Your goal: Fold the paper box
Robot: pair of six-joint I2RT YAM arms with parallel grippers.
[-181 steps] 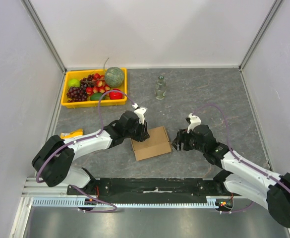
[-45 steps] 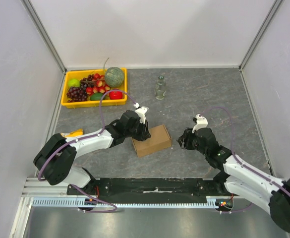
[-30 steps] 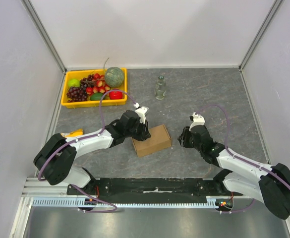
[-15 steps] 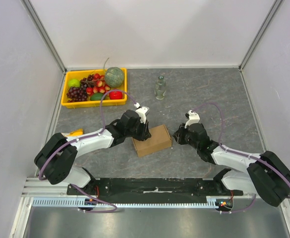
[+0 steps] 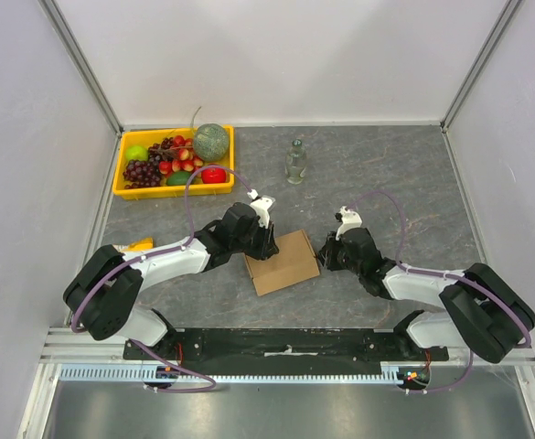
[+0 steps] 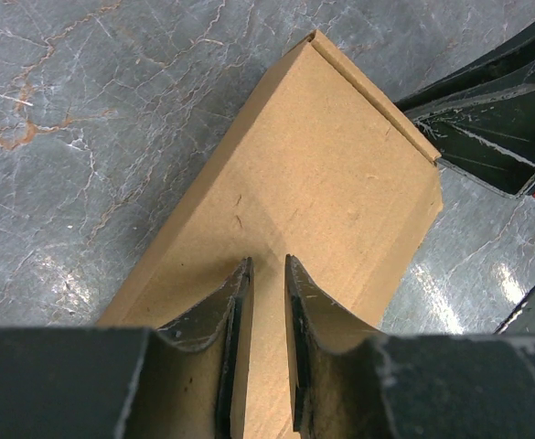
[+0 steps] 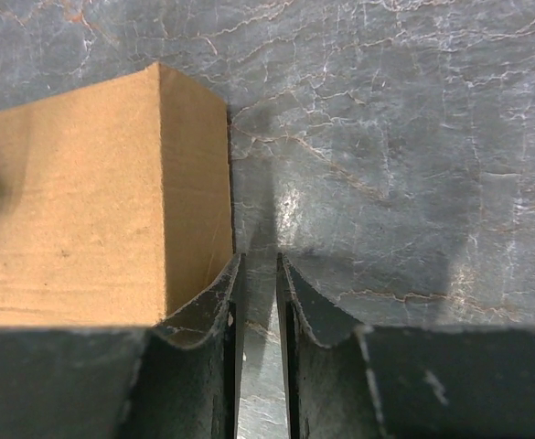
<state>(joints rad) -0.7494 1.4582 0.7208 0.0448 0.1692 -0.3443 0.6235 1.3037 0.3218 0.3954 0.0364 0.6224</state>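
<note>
1. Paper box (image 5: 283, 262): folded shut into a flat brown mailer, lying on the worktop (image 5: 386, 174) near the front edge, between the two arms and turned at a slight angle.
2. Left claw (image 6: 267, 270): sits on the box top at its left end with the tips down on the cardboard. The jaws are narrow, a thin slot with only the box surface showing through it, nothing pinched.
3. Right claw (image 7: 256, 261): low at the box's right end, by its corner. The jaws are narrow and only bare worktop shows in the slot. One finger (image 7: 214, 306) is up against the box's side wall, but I can't tell if it is really touching. The other finger is over stone, clear of the box.
4. In the left wrist view the right claw's dark body shows just past the far end of the box.
5. Elsewhere on the worktop:
   - a yellow tray (image 5: 118, 169) of fruit in the far-left corner
   - a small clear bottle (image 5: 295, 162) upright at far centre
   - a small yellow-orange item (image 5: 132, 246) by the left arm
   - all three are well apart from the box
</note>
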